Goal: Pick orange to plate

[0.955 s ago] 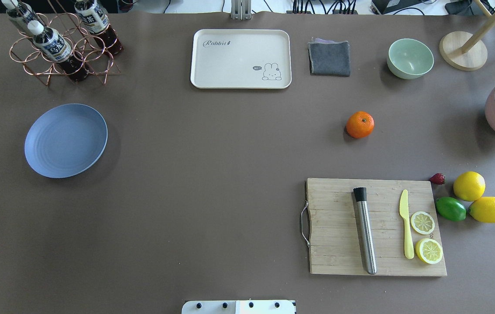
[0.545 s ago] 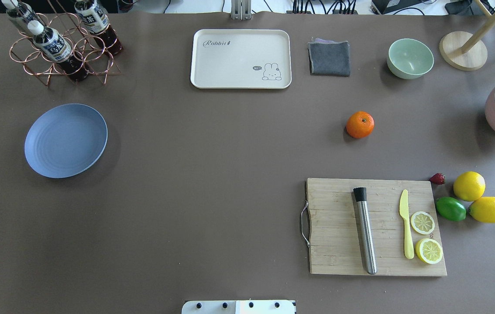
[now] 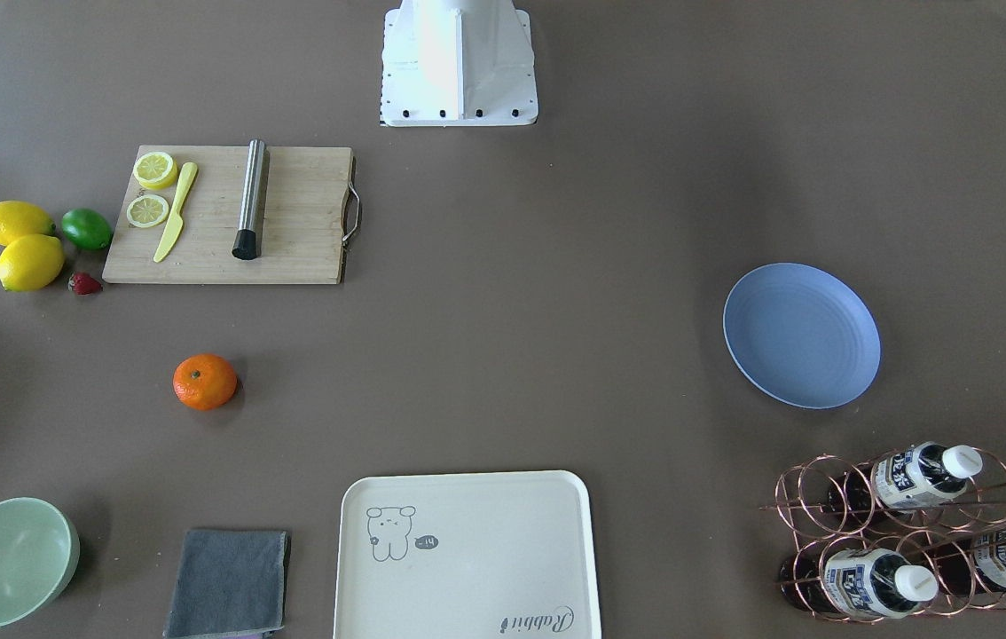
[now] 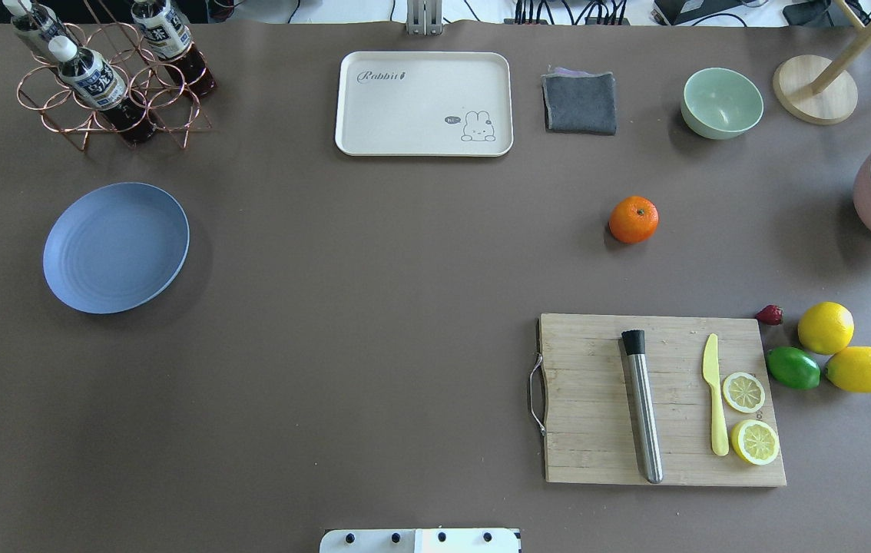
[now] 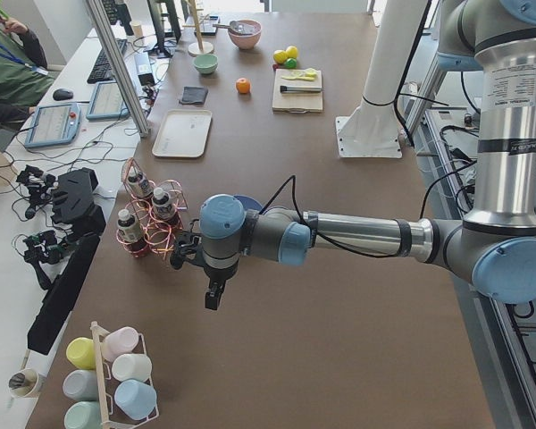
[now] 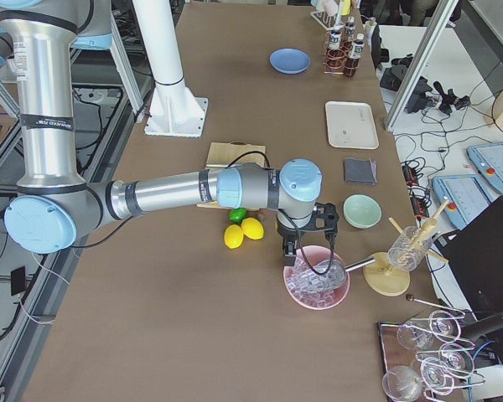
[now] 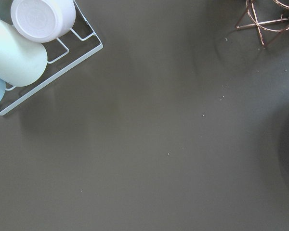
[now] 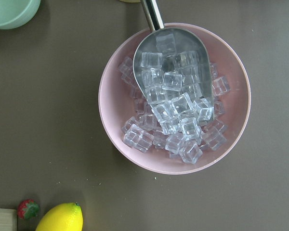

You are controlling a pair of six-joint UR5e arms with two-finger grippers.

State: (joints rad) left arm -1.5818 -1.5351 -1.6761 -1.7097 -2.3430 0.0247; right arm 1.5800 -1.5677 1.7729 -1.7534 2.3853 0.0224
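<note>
The orange (image 4: 633, 220) lies alone on the brown table, right of centre, beyond the cutting board; the front-facing view shows the orange (image 3: 204, 382) too. The blue plate (image 4: 116, 247) rests bare at the far left, and neither gripper is near either of them. In the left side view my left gripper (image 5: 213, 295) hangs over the table's left end, close to the bottle rack. From the right side view, my right gripper (image 6: 289, 251) hovers at the pink ice bowl (image 8: 173, 98). Whether either gripper is open or shut I cannot tell.
A wooden cutting board (image 4: 597, 445) carries a steel muddler, a yellow knife and lemon slices. Two lemons (image 4: 825, 327), a lime (image 4: 793, 368) and a strawberry lie to its right. A cream tray (image 4: 424, 104), grey cloth (image 4: 580, 101), mint bowl (image 4: 721, 102) and bottle rack (image 4: 109, 84) line the far edge.
</note>
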